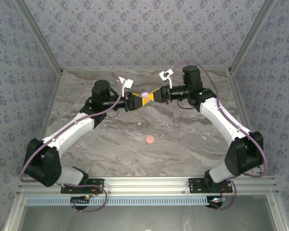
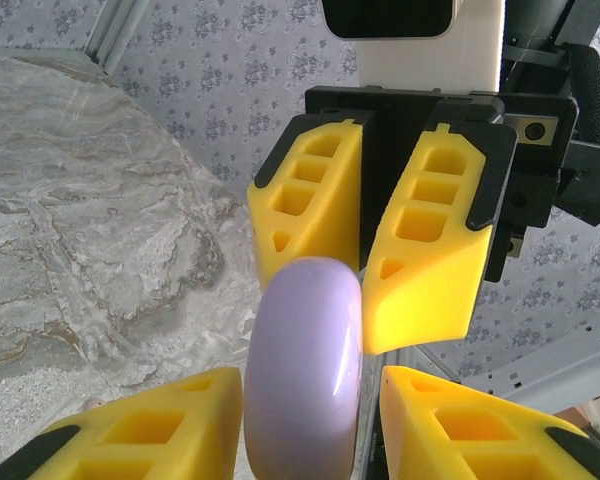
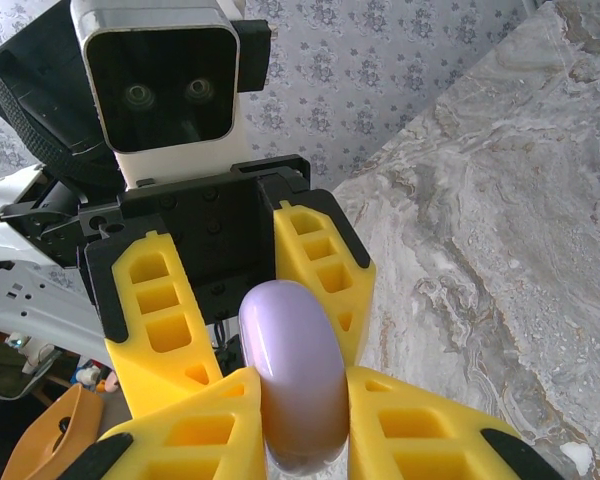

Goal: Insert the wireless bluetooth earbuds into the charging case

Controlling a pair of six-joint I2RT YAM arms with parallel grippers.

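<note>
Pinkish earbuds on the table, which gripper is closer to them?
Right, narrowly. It grips the case mid-air; the earbuds lie on the table toward the right gripper's side, the left gripper just across the case.

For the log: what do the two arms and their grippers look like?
Both the left arm and right arm have white links with black joints. A purplish cable loops along each, with a white tag near each wrist. The left gripper and right gripper carry yellow fingers with rectangular cut-out pockets and black trim.
</note>
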